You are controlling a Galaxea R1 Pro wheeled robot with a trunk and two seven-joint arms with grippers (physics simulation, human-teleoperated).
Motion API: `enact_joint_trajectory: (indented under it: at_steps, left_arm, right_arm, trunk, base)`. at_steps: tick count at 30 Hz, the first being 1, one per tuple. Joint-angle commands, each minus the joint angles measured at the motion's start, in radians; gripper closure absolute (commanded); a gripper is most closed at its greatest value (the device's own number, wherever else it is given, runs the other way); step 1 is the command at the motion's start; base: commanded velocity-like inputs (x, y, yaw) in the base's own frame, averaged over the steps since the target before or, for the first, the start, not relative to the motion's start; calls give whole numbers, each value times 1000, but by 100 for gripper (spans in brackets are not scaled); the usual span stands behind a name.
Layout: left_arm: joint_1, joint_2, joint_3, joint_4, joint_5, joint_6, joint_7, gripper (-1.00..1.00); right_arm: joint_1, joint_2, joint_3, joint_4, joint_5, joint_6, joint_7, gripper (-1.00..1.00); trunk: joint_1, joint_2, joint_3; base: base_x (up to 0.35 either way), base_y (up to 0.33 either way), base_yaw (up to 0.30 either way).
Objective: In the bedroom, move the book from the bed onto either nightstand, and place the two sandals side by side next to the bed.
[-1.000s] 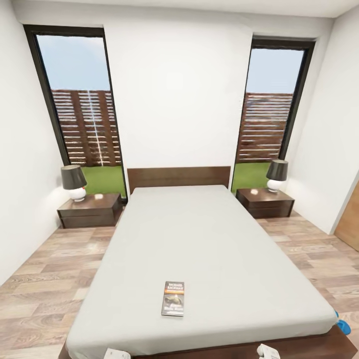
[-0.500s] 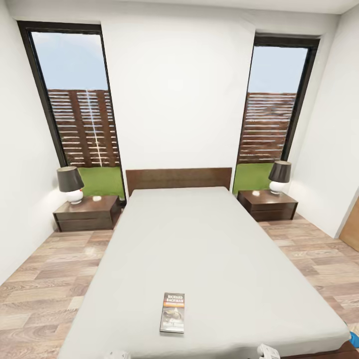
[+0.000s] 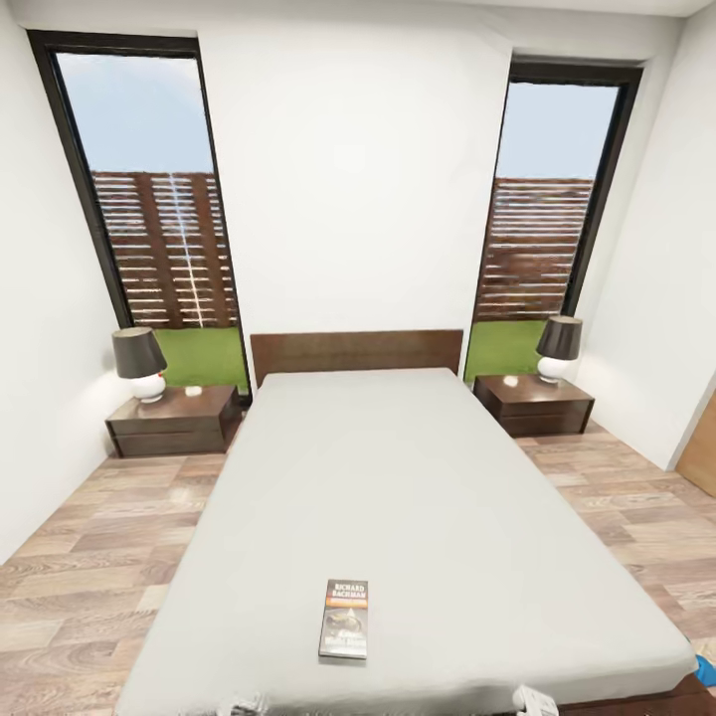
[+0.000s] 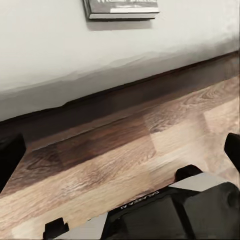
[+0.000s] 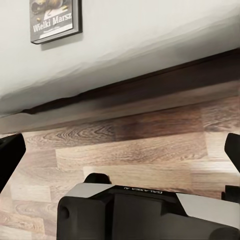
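Two hands hang low over the wood-plank floor (image 4: 165, 130) at the foot of the large low bed with its pale grey-white mattress (image 3: 418, 497) and dark brown wooden frame. The left hand (image 4: 122, 150) has its dark fingers (image 4: 10, 157) spread wide apart at the two edges of its wrist view, with nothing between them but floor. The right hand (image 5: 122, 150) is likewise spread wide, its fingers (image 5: 10, 155) at the edges of its own wrist view, holding and touching nothing.

The small thin paperback book with a dark cover and white "RICHARD BACHMAN" lettering (image 3: 344, 619) lies flat on the mattress near the foot of the bed, roughly midway across its width. It sits well apart from both hands, beyond the bed's dark frame rail and up on the mattress.

The left wrist view catches just the book's near edge (image 4: 121, 9); the right wrist view shows more of its cover (image 5: 55, 20), with the words "Wielki Marsz".

The head view takes in the rest of the room: a glossy dark-brown nightstand (image 3: 174, 422) on each side of the bed's headboard, the second (image 3: 534, 406) opposite, each carrying a white lamp with a dark shade (image 3: 139, 361). A scrap of bright blue (image 3: 707, 666) shows on the floor beside the bed's foot corner, too cut off to identify.
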Motion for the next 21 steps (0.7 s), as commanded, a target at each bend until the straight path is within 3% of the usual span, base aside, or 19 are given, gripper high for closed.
enact_joint_trajectory:
  at_steps: [1,3,5,9,10,11,14,16,18,19,21]
  left_arm:
    - [-3,0,8,-37,-1,48,-63,-100]
    - [-5,-4,9,-166,28,181,-144,-100]
    - [-6,-6,7,-293,53,288,-176,-100]
    - [-7,-21,5,-560,119,501,-206,-100]
    - [-7,-39,5,-701,157,595,-210,-100]
    - [-7,-47,4,-769,172,635,-211,-100]
    - [-8,-71,4,-924,202,714,-210,-100]
    - [-28,-113,4,-1028,214,768,-205,-100]
    - [-71,-143,4,-1072,220,796,-197,-100]
    - [-97,-155,4,-1079,222,805,-181,-100]
    - [-156,-181,4,-1054,227,813,-63,-100]
  right_arm:
    - [-1,0,7,2,-11,4,5,-100]
    - [-1,0,7,2,-11,4,6,-100]
    - [-1,0,7,2,-11,4,6,-100]
    - [-1,0,7,2,-11,4,5,-100]
    - [-1,0,7,2,-11,4,6,-100]
    - [-1,0,7,2,-11,4,6,-100]
    - [-1,0,7,2,-11,4,6,-100]
    - [-1,0,7,2,-11,4,6,-100]
    - [-1,0,7,2,-11,3,6,-100]
    - [-1,0,7,2,-11,0,6,-100]
    - [-1,0,7,2,-11,-13,7,-100]
  trunk:
    - [0,-1,-2]
    - [0,-1,-5]
    - [0,-1,-8]
    - [0,-1,-15]
    - [0,-1,-16]
    - [0,-1,-18]
    - [0,-1,-23]
    - [0,-1,-26]
    - [0,-1,-29]
    - [0,-1,-30]
    - [0,-1,-34]
  base:
    - [0,0,0]
    - [0,0,0]
    - [0,0,0]
    - [0,0,0]
    - [0,0,0]
    - [0,0,0]
    - [0,0,0]
    - [0,0,0]
    - [0,0,0]
    - [0,0,0]
    - [0,0,0]
